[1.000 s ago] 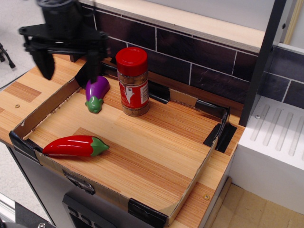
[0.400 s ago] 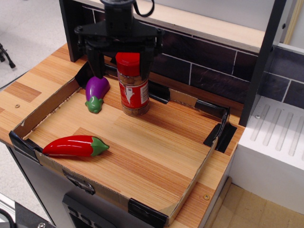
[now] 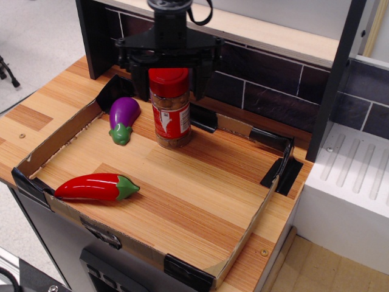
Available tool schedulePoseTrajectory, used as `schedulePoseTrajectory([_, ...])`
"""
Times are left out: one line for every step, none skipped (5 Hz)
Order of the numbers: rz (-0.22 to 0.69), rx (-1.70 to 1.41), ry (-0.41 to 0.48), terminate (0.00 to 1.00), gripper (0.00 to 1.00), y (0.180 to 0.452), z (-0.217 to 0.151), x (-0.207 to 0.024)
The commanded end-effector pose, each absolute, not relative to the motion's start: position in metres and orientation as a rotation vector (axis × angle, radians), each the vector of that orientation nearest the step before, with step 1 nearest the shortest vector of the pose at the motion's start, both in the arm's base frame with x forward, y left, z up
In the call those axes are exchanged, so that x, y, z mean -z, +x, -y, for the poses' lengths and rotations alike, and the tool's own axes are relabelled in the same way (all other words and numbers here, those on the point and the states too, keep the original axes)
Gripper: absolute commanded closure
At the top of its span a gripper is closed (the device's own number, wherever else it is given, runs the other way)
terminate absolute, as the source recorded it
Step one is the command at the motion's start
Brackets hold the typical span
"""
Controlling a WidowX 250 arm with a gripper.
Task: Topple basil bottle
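The basil bottle point(image 3: 171, 109) stands upright near the back of the cardboard tray point(image 3: 243, 234). It is a clear jar with a wide red cap, a red-and-white label and tan contents. My black gripper point(image 3: 169, 82) hangs open over the top of the bottle. One finger shows left of the red cap and the other point(image 3: 199, 79) right of it. The cap hides the gap between them. I cannot tell whether the fingers touch the bottle.
A purple toy eggplant point(image 3: 123, 117) lies left of the bottle. A red toy chili pepper point(image 3: 95, 187) lies at the tray's front left. A dark tiled wall point(image 3: 267, 85) runs behind. A white dish rack point(image 3: 355, 182) stands at the right.
My gripper has moved from the far left to directly over the bottle, with its fingers now on either side of the cap. The bottle and toys have not moved.
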State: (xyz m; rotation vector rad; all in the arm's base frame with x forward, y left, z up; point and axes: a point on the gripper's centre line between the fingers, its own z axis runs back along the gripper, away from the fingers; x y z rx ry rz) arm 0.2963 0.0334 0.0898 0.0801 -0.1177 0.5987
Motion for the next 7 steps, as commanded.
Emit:
schedulePoseTrajectory([0.213,-0.651,0.091,0.0,0.0,0.323,-0.042,-0.107])
schedulePoseTrajectory([0.204,-0.669,0.116,0.0,0.0,0.328,-0.05,-0.101])
schedulePoseTrajectory([0.216,-0.694,0.131,0.0,0.0,0.33,-0.055,-0.099])
schedulePoseTrajectory([0.214,-0.726,0.132,0.0,0.0,0.332,-0.059,-0.094])
schedulePoseTrajectory([0.229,-0.726,0.113,0.0,1.0,0.331,-0.059,-0.1])
schedulePoseTrajectory([0.253,-0.732,0.11,0.0,1.0,0.329,-0.057,-0.105])
schedulePoseTrajectory([0.408,-0.74,0.15,0.0,1.0,0.321,-0.049,-0.111])
